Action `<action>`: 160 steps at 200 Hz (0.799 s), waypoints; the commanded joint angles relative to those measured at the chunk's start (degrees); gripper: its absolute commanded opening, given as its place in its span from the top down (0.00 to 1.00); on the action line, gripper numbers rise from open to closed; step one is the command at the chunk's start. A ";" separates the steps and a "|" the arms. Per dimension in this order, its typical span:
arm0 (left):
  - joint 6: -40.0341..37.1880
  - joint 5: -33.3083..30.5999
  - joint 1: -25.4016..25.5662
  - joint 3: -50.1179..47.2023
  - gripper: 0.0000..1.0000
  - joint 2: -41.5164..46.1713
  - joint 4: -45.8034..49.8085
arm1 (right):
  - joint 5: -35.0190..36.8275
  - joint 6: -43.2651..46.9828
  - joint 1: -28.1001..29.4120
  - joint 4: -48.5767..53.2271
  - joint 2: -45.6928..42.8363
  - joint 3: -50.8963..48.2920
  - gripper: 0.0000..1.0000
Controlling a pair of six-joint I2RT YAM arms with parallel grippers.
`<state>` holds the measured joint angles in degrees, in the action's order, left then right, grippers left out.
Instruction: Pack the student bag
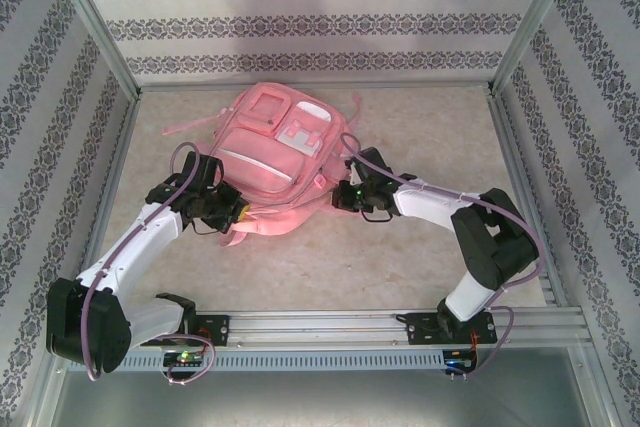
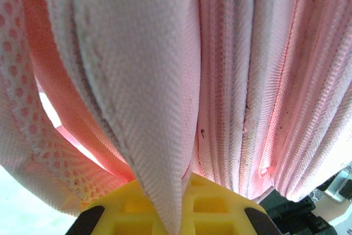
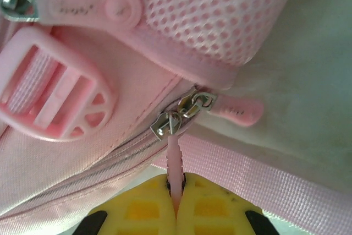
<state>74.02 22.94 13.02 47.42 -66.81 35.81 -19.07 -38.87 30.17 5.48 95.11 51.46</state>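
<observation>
The pink student bag (image 1: 275,152) lies flat in the middle of the table, pockets up. My left gripper (image 1: 228,209) is at its near left corner, shut on a fold of pink woven strap fabric (image 2: 159,152) that runs down between the yellow pads (image 2: 217,207). My right gripper (image 1: 343,197) is at the bag's near right side. It is shut on a thin pink rubber zip pull (image 3: 174,169) that hangs from a silver slider (image 3: 168,123). A second slider with its pink tab (image 3: 236,109) sits right beside it.
A pink plastic strap buckle (image 3: 52,83) and another pink zip tab (image 3: 91,6) lie left of the sliders. A pink webbing strap (image 3: 264,177) runs under the right gripper. Patterned walls and a metal frame (image 1: 110,57) close in the table on three sides.
</observation>
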 commanded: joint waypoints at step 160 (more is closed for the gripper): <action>-5.67 2.54 15.62 10.68 0.99 -8.63 2.72 | 25.93 0.38 -3.03 24.28 -14.82 3.64 0.44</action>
<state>72.49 22.15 24.25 52.90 -73.65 36.91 -3.44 -38.65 26.50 21.91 87.13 54.76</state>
